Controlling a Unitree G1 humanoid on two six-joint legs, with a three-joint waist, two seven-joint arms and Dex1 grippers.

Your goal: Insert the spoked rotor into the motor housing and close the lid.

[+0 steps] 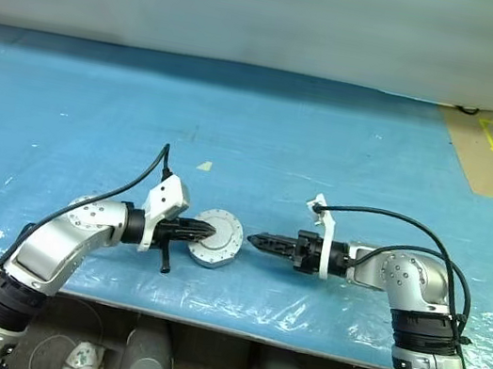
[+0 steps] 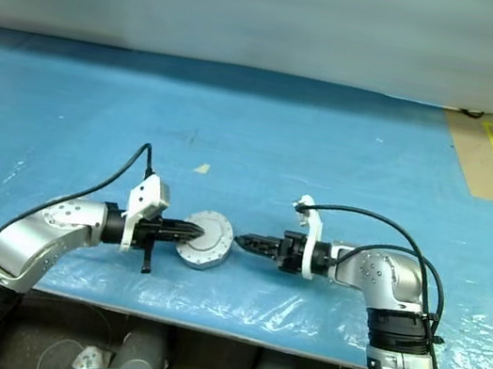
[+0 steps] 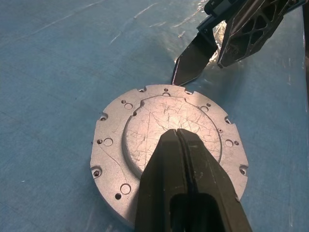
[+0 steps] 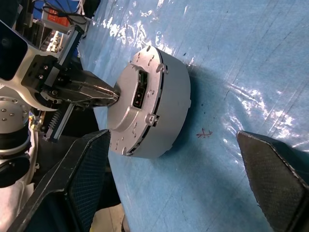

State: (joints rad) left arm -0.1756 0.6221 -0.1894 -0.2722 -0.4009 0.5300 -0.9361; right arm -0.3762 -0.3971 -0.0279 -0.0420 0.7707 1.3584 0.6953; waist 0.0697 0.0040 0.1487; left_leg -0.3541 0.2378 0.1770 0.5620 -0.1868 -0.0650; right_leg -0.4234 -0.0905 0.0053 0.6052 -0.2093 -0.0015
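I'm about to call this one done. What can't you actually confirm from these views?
- Spoked rotor: hidden if inside; the lid covers the motor housing in every view.
- Lid seating: the far side of the seam is hidden in the right wrist view, and too small in the head views.
- Left claw: shut, tips over the lid; contact cannot be told.
- Right claw: open, apart from the housing.

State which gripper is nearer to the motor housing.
Left. The left gripper, shut, rests its tips on the motor housing lid; the right gripper, open, sits just off its side without touching.
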